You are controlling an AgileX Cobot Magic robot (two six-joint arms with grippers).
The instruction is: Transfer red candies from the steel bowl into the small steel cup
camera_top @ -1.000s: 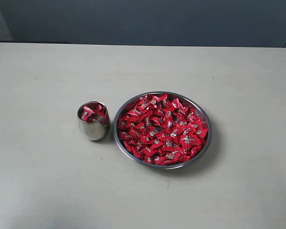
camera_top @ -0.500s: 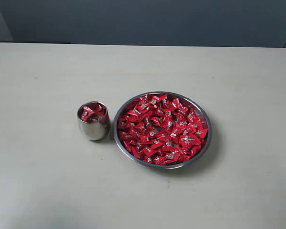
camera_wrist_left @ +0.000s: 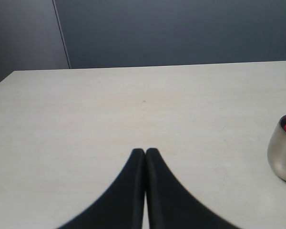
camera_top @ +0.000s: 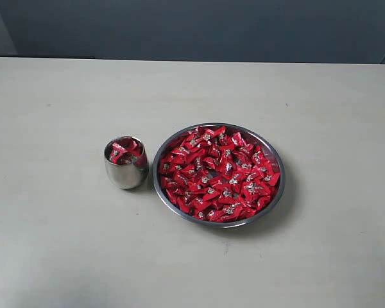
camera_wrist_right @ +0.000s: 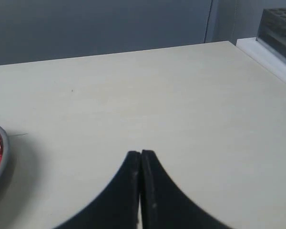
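While the left hand and right hand sit pressed together, nothing has moved.

Light soft, even, rather bright. Weak shadow right of steel bowl. Out of focus: left hand, right hand.

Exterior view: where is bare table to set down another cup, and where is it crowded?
Bare table lies left of the small steel cup, right of the steel bowl, behind both up to the dark wall, and in front of both. Crowded: only the narrow gap between cup and bowl, and the bowl itself, full of red candies.
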